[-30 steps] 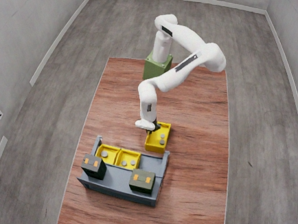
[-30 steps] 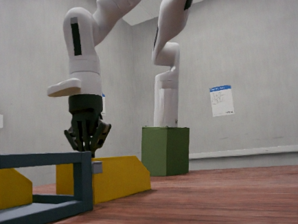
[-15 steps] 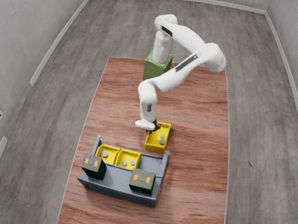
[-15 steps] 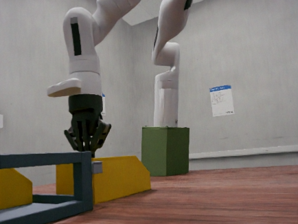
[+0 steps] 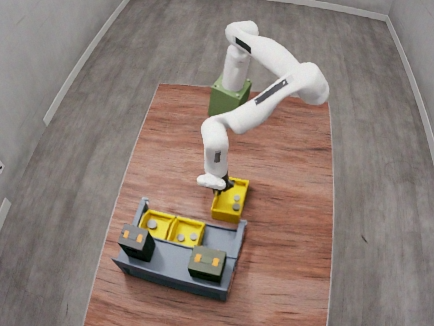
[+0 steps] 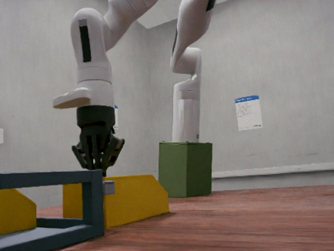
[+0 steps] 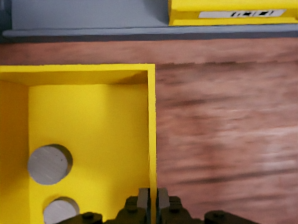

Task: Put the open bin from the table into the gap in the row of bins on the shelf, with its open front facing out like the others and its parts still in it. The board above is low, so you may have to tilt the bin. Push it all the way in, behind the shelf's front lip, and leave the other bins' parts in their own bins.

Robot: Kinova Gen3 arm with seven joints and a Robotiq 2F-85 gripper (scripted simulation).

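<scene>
With shelf (image 5: 172, 260) (image 6: 93, 208) (image 7: 90, 12) as landmark, top view puts open bin (image 5: 227, 216) (image 6: 135, 196) (image 7: 152, 120) on bench (image 5: 285, 210) (image 6: 246, 219) (image 7: 225, 115) just before shelf's gap, two parts inside. Exterior view: tool (image 5: 222, 186) (image 6: 99, 174) (image 7: 153, 204) points down behind shelf. Wrist view: fingers nearly closed, pinching bin's side wall. Grasp step seems in hand; next, lift clear of shelf's lip, keeping parts in.

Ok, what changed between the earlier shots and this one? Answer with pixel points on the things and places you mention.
Nothing visibly changed: no move, grasp or release shows. The gripper (image 5: 218, 191) (image 6: 98, 174) (image 7: 153, 204) stayed closed on one side wall of the open bin (image 5: 226, 216) (image 6: 135, 198) (image 7: 151, 120), which stayed on the table beside the shelf (image 5: 172, 257) (image 6: 98, 204) (image 7: 90, 15).
</scene>
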